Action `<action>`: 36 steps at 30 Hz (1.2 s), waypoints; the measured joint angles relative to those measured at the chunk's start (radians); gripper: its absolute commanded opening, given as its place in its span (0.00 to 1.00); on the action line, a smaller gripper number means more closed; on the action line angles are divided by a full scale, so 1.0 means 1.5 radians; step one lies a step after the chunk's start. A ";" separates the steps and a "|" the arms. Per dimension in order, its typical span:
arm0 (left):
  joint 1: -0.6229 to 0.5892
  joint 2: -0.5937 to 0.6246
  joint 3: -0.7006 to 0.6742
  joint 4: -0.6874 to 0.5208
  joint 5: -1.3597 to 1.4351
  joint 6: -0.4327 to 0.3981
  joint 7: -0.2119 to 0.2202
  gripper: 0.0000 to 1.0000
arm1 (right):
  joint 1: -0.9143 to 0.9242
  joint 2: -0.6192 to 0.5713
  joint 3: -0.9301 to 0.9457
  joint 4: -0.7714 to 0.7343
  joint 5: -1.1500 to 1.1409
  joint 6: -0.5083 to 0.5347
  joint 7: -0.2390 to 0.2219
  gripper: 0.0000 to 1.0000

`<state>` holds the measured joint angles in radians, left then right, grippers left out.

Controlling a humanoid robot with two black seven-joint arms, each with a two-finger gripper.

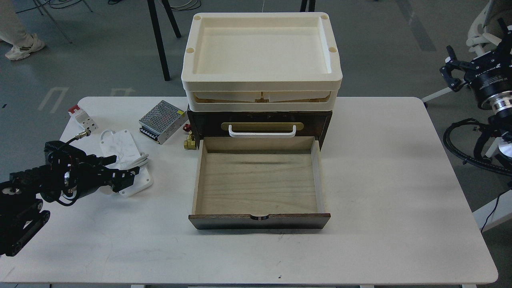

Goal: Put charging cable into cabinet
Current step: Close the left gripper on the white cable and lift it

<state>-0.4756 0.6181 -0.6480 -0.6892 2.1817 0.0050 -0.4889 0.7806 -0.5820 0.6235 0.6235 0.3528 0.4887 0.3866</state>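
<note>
Standing on a white table (360, 180) over grey floor (100, 60), cabinet (260, 120), left jaws astride charging cable (120, 148), right jaws spread.

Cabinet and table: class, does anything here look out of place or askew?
Little stands out. The cabinet has its drawer pulled fully open and empty. The charging cable lies at an angle left of it, partly under the left hand. The power supply box sits skewed too.

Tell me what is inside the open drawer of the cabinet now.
The drawer of the cabinet shows only its bare plywood floor. The charging cable lies outside it on the table, partly covered by the left gripper.
</note>
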 measured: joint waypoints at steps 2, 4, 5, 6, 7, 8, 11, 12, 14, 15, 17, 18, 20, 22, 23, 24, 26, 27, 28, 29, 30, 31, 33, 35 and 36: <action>0.001 0.001 0.009 0.000 0.000 0.010 0.000 0.52 | -0.001 0.000 0.000 0.000 0.000 0.000 0.000 1.00; 0.002 0.001 0.025 0.000 0.000 0.025 0.000 0.51 | -0.003 -0.001 0.001 0.000 0.000 0.000 0.000 1.00; 0.002 0.002 0.033 0.000 0.000 0.032 0.000 0.50 | -0.004 -0.001 0.001 0.000 0.000 0.000 0.000 1.00; 0.002 0.002 0.038 0.001 0.000 0.036 0.000 0.50 | -0.005 -0.001 0.001 0.000 0.000 0.000 0.000 1.00; 0.002 0.003 0.042 0.003 0.000 0.039 0.000 0.49 | -0.005 -0.002 0.001 0.000 0.000 0.000 0.000 1.00; 0.002 0.003 0.047 0.008 0.000 0.042 0.000 0.49 | -0.007 -0.004 0.002 0.000 0.000 0.000 0.000 1.00; 0.001 0.001 0.057 0.024 0.000 0.056 0.000 0.49 | -0.011 -0.008 0.008 0.000 0.000 0.000 0.001 1.00; 0.001 0.000 0.060 0.028 0.000 0.065 0.000 0.49 | -0.013 -0.008 0.009 0.000 0.000 0.000 0.001 1.00; 0.000 -0.001 0.068 0.034 0.000 0.092 0.000 0.49 | -0.017 -0.009 0.011 0.000 0.000 0.000 0.001 1.00; -0.001 -0.002 0.072 0.037 0.000 0.105 0.000 0.49 | -0.018 -0.009 0.011 0.000 0.000 0.000 0.001 1.00; -0.003 -0.003 0.084 0.042 0.000 0.127 0.000 0.48 | -0.021 -0.010 0.012 0.000 0.000 0.000 0.001 1.00; -0.004 -0.003 0.091 0.043 0.000 0.133 0.000 0.46 | -0.023 -0.010 0.012 0.000 0.000 0.000 0.001 1.00; -0.006 -0.004 0.105 0.047 0.000 0.141 0.000 0.32 | -0.026 -0.011 0.013 0.000 0.000 0.000 0.001 1.00; -0.008 -0.009 0.113 0.055 0.000 0.151 0.000 0.03 | -0.029 -0.012 0.018 0.000 0.000 0.000 0.001 1.00; -0.008 -0.013 0.117 0.060 0.000 0.159 0.000 0.03 | -0.030 -0.013 0.020 0.000 0.000 0.000 0.001 1.00; -0.009 -0.015 0.124 0.065 0.000 0.165 0.000 0.03 | -0.031 -0.014 0.022 -0.001 0.000 0.000 0.001 1.00; -0.011 -0.018 0.137 0.070 0.000 0.173 0.000 0.02 | -0.033 -0.015 0.024 0.000 0.000 0.000 0.001 1.00; -0.012 -0.019 0.143 0.070 0.000 0.178 0.000 0.02 | -0.033 -0.016 0.025 0.000 0.000 0.000 0.001 1.00; -0.012 -0.019 0.145 0.069 0.000 0.182 0.000 0.01 | -0.033 -0.018 0.025 0.000 0.000 0.000 0.001 1.00; -0.011 -0.019 0.147 0.066 0.000 0.186 0.000 0.01 | -0.033 -0.019 0.026 -0.001 0.001 0.000 0.001 1.00; -0.011 -0.014 0.148 0.056 -0.001 0.190 0.000 0.00 | -0.034 -0.020 0.026 -0.001 0.001 0.000 0.001 1.00; -0.010 -0.007 0.149 0.042 -0.002 0.191 0.000 0.00 | -0.034 -0.020 0.026 -0.001 0.001 0.000 0.001 1.00; -0.010 0.033 0.150 -0.019 -0.015 0.189 0.000 0.00 | -0.035 -0.020 0.026 -0.002 0.001 0.000 0.001 1.00; -0.007 0.104 0.149 -0.119 -0.044 0.177 0.000 0.00 | -0.035 -0.020 0.026 -0.004 0.001 0.000 0.001 1.00; -0.005 0.147 0.149 -0.186 -0.067 0.166 0.000 0.00 | -0.035 -0.020 0.026 -0.005 0.000 0.000 0.001 1.00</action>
<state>-0.4836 0.8392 -0.4244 -0.9683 2.0806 0.2535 -0.4887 0.7286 -0.6123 0.6628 0.6163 0.3532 0.4887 0.3882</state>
